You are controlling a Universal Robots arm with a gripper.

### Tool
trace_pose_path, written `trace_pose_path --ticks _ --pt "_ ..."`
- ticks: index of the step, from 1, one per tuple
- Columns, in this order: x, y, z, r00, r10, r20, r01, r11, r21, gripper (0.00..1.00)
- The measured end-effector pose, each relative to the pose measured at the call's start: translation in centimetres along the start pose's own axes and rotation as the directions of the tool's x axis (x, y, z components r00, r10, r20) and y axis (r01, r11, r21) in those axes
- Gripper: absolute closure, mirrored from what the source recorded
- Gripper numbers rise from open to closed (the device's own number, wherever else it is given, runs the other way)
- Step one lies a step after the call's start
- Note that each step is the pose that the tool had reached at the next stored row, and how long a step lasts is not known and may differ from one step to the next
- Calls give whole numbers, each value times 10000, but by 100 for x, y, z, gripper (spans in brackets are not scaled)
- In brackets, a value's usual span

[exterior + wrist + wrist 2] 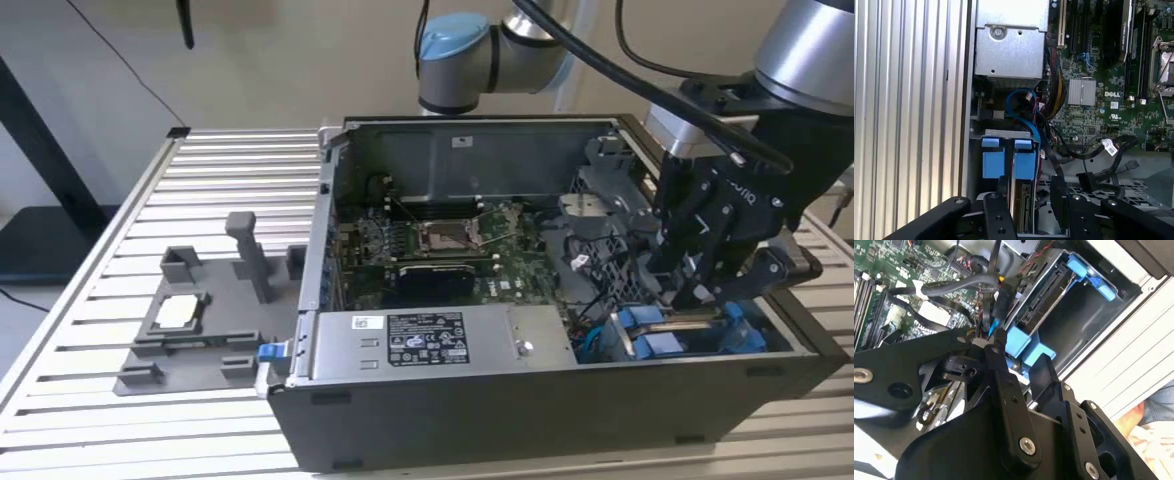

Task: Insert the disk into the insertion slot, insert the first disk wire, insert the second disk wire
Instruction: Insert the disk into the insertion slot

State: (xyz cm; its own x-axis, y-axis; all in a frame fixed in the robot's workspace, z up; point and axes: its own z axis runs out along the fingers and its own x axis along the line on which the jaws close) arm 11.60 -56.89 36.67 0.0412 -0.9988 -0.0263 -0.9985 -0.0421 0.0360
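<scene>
Hanging inside the computer case, the gripper is seen released, its fingers spread either side of the disk. The disk is seated edge-on in the insertion slot, below blue tabs and near black cables.

This is a robotics lab or test cell. A slatted aluminium worktop carries an open computer case with its motherboard bare and a grey fixture beside it. An industrial robot arm with a black pincer reaches into the case.
</scene>
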Motion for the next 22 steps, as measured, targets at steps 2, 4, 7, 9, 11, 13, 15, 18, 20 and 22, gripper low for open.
trace_pose_path --ticks 2,4,7,9,11,13,15,18,20,22 --pt "0 0 -1 10000 0 0 0 10000 0 53" --pt "0 0 -4 10000 0 -1 0 10000 0 53" --pt "-1 0 -7 10000 0 0 0 10000 0 53" --pt "-2 0 -7 10000 0 0 0 10000 0 53" --pt "-2 0 -7 10000 1 -1 -1 10000 0 53" --pt "-2 0 -7 10000 0 0 0 10000 0 53" --pt "-8 0 -7 10000 1 -1 -1 10000 0 53" --pt "-26 -1 -11 10000 -1 7 1 10000 4 53" --pt "-36 0 -58 10000 0 11 0 10000 6 53" --pt "-51 2 -110 10000 1 13 -1 10000 15 53"
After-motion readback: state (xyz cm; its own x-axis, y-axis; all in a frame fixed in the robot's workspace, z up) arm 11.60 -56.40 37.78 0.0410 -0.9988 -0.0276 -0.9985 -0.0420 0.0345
